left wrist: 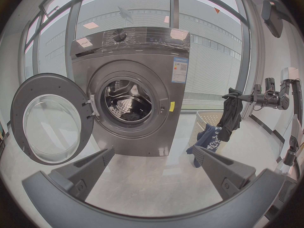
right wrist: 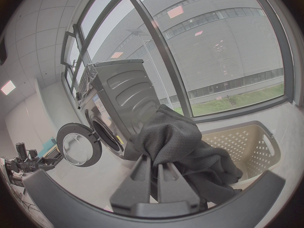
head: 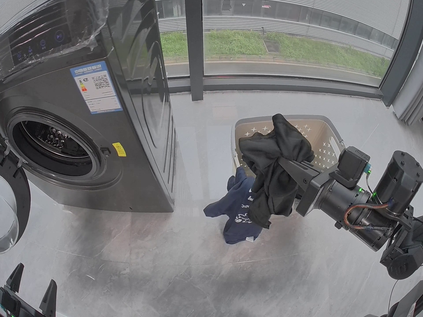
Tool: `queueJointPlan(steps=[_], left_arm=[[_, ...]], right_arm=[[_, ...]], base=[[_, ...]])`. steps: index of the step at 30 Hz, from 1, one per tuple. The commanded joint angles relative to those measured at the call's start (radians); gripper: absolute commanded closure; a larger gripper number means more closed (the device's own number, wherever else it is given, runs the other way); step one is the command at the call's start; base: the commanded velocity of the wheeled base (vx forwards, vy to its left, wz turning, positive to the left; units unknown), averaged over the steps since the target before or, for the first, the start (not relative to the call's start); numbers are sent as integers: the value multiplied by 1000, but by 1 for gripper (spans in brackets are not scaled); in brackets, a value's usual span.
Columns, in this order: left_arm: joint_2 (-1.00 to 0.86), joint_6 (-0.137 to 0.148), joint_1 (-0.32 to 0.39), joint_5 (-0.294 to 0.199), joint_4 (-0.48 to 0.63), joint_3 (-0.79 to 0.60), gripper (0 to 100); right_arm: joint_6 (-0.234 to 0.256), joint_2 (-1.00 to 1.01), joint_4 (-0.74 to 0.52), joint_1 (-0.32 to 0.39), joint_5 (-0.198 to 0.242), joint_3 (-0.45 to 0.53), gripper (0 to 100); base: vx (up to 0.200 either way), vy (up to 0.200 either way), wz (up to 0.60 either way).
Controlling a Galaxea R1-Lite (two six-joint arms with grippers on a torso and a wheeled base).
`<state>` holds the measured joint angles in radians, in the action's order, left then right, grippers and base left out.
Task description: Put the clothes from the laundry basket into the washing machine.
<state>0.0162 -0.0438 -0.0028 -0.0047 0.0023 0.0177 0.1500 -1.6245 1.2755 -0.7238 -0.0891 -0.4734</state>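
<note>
1. At the far left, the round door [head: 9,208] of the washing machine [head: 110,124] stands swung wide open, to the left of the opening.
2. The left gripper [head: 35,282] is low in front of the machine and above the grey floor [head: 154,260]. Its two fingers are spread wide apart and there is nothing between them.
3. The washing machine stands on the floor with its front opening uncovered. Inside the drum [left wrist: 126,102], the left wrist view shows a dark cloth [left wrist: 131,115] lying at the bottom.
4. To the right of the machine, a navy garment [head: 238,208] hangs at the near left corner of the laundry basket [head: 321,144], and its lower part lies on the floor.
5. A black garment [head: 273,172] hangs in the air above the near side of the basket, partly in front of the navy garment. It does not touch the floor.
6. The laundry basket is beige with star-shaped holes. It stands near the window [head: 286,31], well apart from the machine.
7. The right gripper [head: 288,166] is held out over the basket. Its fingers [right wrist: 142,181] are closed together on the black garment, and the cloth bunches over their tips.
</note>
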Motion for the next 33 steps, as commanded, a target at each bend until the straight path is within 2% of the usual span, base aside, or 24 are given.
queueJointPlan(steps=[1, 8, 33], left_arm=[[-5, 2, 0, 0, 1, -16, 0], [-5, 7, 0, 0, 1, -16, 0], [-5, -1, 0, 0, 1, -16, 0]], right_arm=[[2, -3, 1, -11, -1, -1, 100], [2, -14, 24, -29, -3, 10, 100], [5, -21, 38, -29, -1, 1, 100]], base=[[0, 0, 0], [0, 0, 0], [-200, 0, 0]])
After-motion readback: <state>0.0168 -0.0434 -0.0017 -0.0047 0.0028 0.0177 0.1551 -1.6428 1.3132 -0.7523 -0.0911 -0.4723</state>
